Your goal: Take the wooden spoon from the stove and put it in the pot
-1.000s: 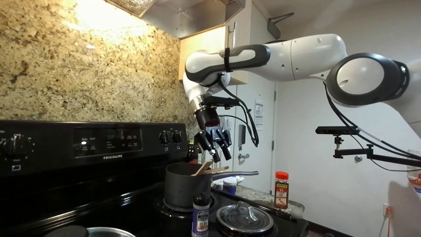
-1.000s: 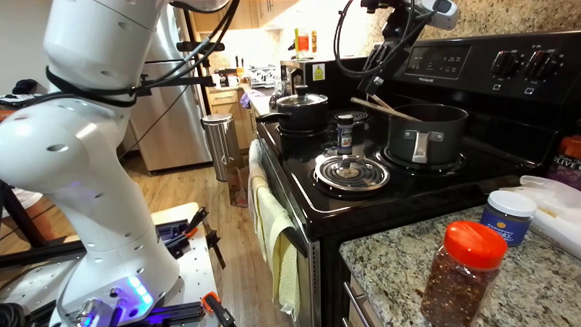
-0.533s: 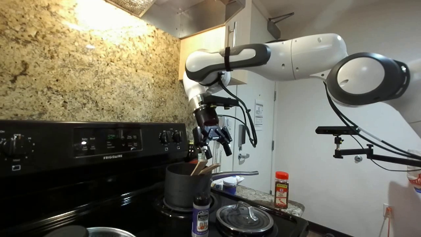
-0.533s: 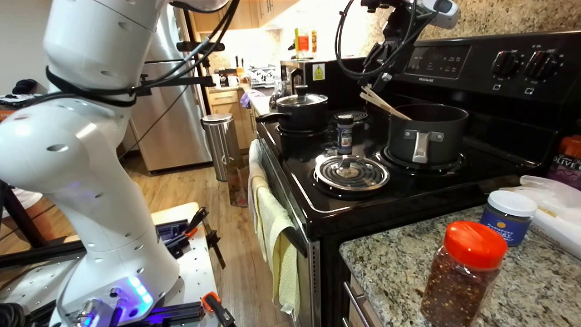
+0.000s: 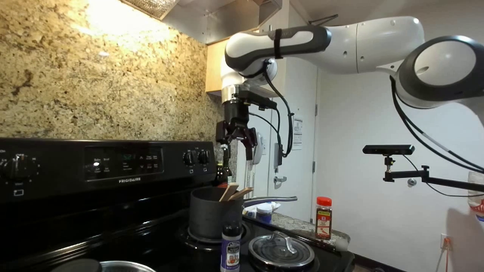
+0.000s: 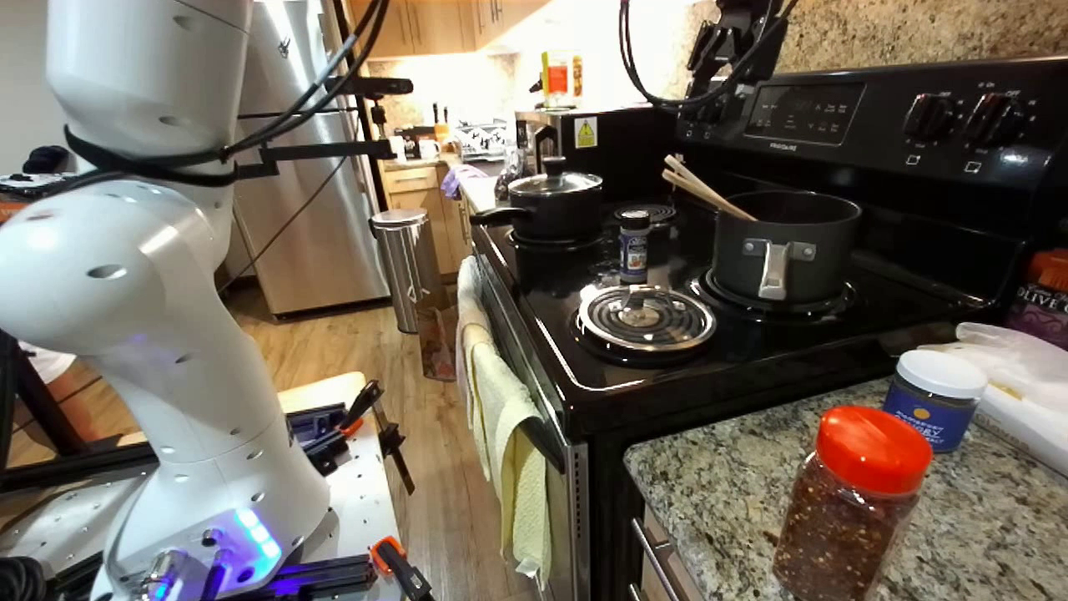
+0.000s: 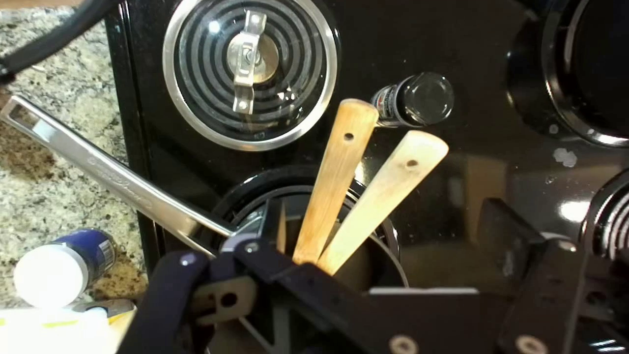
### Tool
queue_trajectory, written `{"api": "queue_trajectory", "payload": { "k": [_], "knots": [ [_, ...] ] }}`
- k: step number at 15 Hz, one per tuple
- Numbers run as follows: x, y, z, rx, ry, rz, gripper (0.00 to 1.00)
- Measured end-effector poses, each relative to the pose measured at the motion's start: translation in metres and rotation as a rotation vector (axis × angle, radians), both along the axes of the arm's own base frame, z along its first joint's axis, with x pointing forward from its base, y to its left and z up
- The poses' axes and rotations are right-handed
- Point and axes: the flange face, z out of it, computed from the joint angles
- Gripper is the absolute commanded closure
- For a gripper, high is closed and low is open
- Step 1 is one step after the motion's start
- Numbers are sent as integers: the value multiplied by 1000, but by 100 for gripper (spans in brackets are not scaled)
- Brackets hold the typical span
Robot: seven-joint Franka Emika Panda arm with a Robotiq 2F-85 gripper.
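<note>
Spoon point(image 7: 381, 204), where: in the pot point(image 5: 211, 217), slanting out over the rim, with the lower end hidden; probably the paler of two, though impossible to be sure.
Second wooden handle point(image 7: 334, 182): slanting out just beside, meeting or nearly meeting the spoon low down.
Gripper point(image 5: 238, 153): parted wide, holding nothing, above the pot and clear of both handles.
Spoon, in the grip: likely light, stiff, not slippery, hard to break; apt to pivot on the rim if nudged.
Spoon, where to hold: if needing a regrasp, pinch across the flat handle between rim and holed end; avoid the tip, so as not to set it swinging.
Stove point(image 7: 442, 39): bearing the pot upright.
Job: apparently done.
</note>
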Motion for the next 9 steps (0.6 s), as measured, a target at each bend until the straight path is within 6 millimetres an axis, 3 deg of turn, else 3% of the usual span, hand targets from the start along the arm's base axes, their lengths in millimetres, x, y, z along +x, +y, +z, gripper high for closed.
{"api": "queue_trajectory", "payload": {
  "k": [5,9],
  "knots": [
    [-42,0,18,7,-31,-9,0],
    [-92,-11,21,19,-6,-39,0]
  ]
}}
